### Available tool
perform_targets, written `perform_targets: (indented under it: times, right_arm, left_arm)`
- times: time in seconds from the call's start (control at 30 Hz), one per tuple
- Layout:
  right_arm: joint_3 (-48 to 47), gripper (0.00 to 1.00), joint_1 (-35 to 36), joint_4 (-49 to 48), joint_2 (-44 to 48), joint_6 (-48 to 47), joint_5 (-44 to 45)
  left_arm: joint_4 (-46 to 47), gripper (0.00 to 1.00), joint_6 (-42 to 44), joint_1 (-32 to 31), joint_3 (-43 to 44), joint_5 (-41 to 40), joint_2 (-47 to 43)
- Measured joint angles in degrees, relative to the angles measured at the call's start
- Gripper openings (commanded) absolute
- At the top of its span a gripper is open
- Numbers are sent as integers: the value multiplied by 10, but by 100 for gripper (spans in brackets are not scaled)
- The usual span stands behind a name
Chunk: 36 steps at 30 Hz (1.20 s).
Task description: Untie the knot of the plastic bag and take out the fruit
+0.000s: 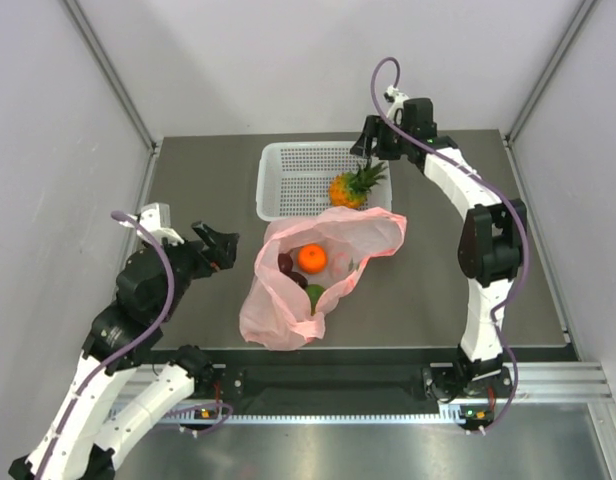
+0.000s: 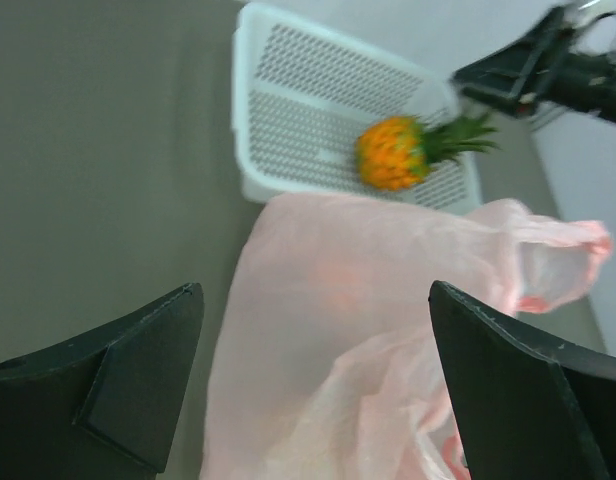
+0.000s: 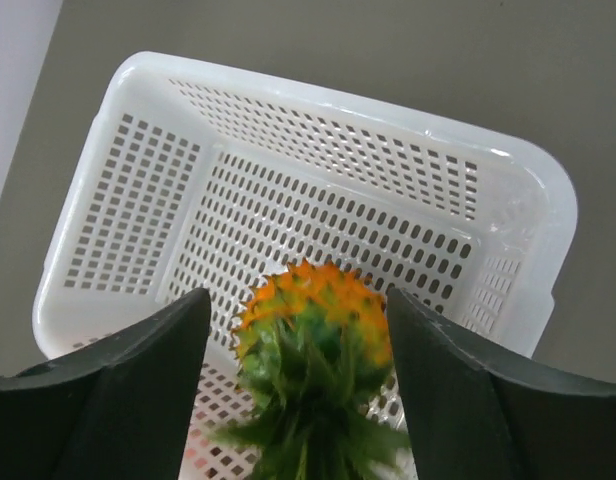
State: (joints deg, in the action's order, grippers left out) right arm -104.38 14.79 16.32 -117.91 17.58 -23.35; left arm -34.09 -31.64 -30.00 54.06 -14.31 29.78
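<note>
The pink plastic bag lies open at the table's middle, and no knot shows on it. Inside it are an orange, two dark purple-red fruits and a yellow-green one. The mini pineapple lies in the white basket. My right gripper hovers over the pineapple, open, with gaps on both sides. My left gripper is open and empty just left of the bag, its fingertips apart above the plastic.
The perforated basket stands behind the bag at the table's far side, and it fills the right wrist view. One bag handle strip spreads out to the right. Grey walls enclose the table on three sides.
</note>
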Motion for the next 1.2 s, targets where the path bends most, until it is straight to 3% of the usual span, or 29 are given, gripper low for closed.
perform_targets:
  times: [0.07, 0.1, 0.27, 0.4, 0.7, 0.9, 1.03, 1.07, 1.13, 1.17, 1.2]
  right_arm:
    - [-1, 82, 0, 4, 0, -4, 0]
    - [-4, 99, 0, 9, 0, -6, 0]
    - [-9, 100, 0, 28, 5, -15, 12]
    - [-1, 100, -3, 57, 51, -21, 56]
    - [85, 100, -51, 92, 363, -25, 197]
    - [153, 100, -54, 103, 535, -25, 202]
    - [216, 100, -53, 125, 598, -26, 179]
    - [231, 100, -52, 130, 609, -28, 171]
    - [262, 100, -52, 144, 624, -31, 153]
    - [277, 100, -51, 153, 633, -32, 144]
    - [290, 100, -50, 164, 640, -34, 137]
  left_arm:
    - [-31, 99, -19, 0, 2, -31, 14]
    - [-44, 99, -29, 0, 1, -39, 26]
    - [-45, 99, -43, 0, -33, -46, 96]
    - [-14, 99, -22, 18, -72, 4, 160]
    - [116, 94, 45, 91, -128, 228, 305]
    - [169, 86, 66, 91, -128, 334, 420]
    - [185, 69, 70, 82, -128, 365, 482]
    - [188, 49, 72, 78, -128, 373, 494]
    - [200, 27, 68, 71, -124, 398, 508]
    - [204, 8, 69, 67, -121, 400, 510]
    - [206, 0, 69, 64, -118, 404, 511]
